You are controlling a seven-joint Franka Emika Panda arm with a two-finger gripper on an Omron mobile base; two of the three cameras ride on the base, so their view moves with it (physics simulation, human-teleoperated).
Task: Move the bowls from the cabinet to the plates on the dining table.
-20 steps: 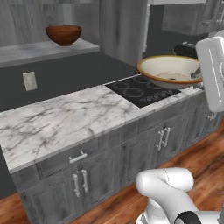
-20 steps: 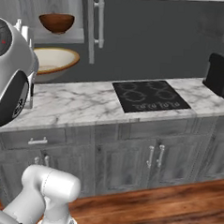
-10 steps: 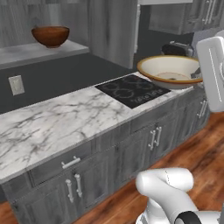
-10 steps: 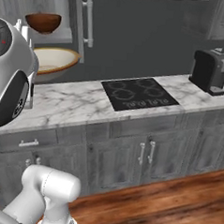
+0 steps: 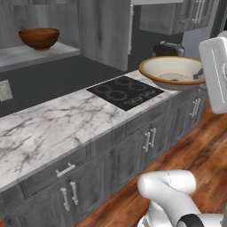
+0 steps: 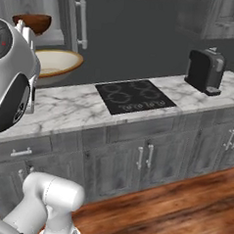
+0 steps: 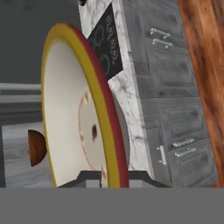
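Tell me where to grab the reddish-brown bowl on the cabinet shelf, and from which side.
Pinch the reddish-brown bowl at its rim from above: it sits upright and open-topped on the cabinet shelf, and its rounded, deep wall offers no flat side.

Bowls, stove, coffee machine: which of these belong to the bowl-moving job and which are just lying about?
Job:
- beige bowl, pinched at the rim by the shut gripper
- reddish-brown bowl, on the cabinet shelf

Lying about:
- black stove
- coffee machine
- wall outlet

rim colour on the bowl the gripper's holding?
Tan-yellow on the beige bowl, shading to reddish on the outer edge; clearest in the hand view.
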